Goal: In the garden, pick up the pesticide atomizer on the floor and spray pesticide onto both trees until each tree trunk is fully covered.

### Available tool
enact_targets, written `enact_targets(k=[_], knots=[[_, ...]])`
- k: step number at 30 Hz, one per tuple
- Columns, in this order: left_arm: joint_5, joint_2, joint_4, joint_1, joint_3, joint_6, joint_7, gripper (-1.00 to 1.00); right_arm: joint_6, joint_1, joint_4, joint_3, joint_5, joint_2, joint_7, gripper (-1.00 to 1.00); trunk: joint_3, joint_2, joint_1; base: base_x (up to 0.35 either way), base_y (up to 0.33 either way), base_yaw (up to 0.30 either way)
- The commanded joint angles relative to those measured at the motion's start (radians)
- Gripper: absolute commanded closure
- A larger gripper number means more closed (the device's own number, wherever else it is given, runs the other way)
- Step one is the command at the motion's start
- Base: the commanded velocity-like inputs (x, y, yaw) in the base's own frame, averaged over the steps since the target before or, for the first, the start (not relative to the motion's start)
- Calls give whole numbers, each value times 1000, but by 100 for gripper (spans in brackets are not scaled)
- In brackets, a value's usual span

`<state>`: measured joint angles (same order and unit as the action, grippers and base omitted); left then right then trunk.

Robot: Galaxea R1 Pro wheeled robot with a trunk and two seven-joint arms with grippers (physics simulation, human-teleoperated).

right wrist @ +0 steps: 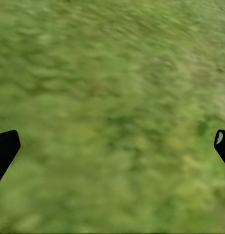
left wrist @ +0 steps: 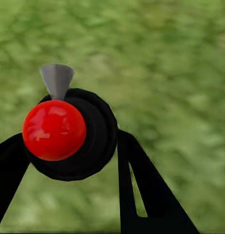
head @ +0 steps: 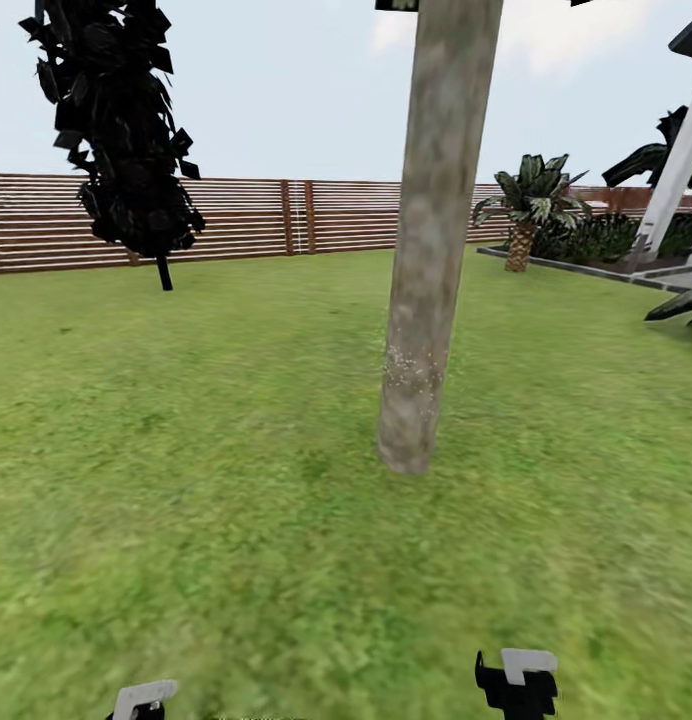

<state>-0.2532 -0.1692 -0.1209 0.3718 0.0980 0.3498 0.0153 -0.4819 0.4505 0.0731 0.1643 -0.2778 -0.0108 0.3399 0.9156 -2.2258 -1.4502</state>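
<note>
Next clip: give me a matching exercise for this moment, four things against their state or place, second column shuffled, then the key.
Things:
1. pesticide atomizer
2. right claw
3. tree trunk
4. wooden fence

States or places:
A. open, nothing between its fingers, over grass
B. runs along the far edge of the lawn
C. gripped in the left claw, red top toward the camera
D. stands on the lawn ahead, whitish specks on its lower part

Pairs: 1-C, 2-A, 3-D, 4-B
</note>
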Motion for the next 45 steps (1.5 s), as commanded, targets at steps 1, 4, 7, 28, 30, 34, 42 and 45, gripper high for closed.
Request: enact_targets(k=[1, 4, 7, 28, 30, 34, 42, 45], knots=[[-11, 0, 1, 1, 8, 4, 2, 100, -3, 1, -1, 7, -11, 0, 3, -100, 1, 0, 0, 0, 0, 276], [-12, 0, 3, 1, 8, 4, 1, 100, -3, 1, -2, 7, -11, 0, 4, -100, 1, 0, 0, 0, 0, 277], [-20, -1, 5, 0, 5, 5, 0, 100, -3, 1, -2, 7, -11, 0, 3, -100, 1, 0, 0, 0, 0, 277], [-26, 0, 8, -57, 2, 183, 0, 100, -1, 1, -4, 6, -12, 0, 2, -100, 1, 0, 0, 0, 0, 277], [-26, 0, 8, -57, 2, 184, -1, 100, -1, 1, -4, 6, -12, 0, 2, -100, 1, 0, 0, 0, 0, 277], [-26, -1, 7, -57, 2, 186, -1, 100, -1, 1, -4, 6, -12, 0, 2, -100, 1, 0, 0, 0, 0, 277], [-26, -1, 6, -57, 1, 189, -2, 100, -1, 1, -4, 6, -12, 0, 2, -100, 1, 0, 0, -13, 0, 277], [-26, -1, 6, -57, -1, 188, -3, 100, -1, 1, -4, 6, -12, 1, 2, -100, 1, 0, 0, -280, -2, 277]])
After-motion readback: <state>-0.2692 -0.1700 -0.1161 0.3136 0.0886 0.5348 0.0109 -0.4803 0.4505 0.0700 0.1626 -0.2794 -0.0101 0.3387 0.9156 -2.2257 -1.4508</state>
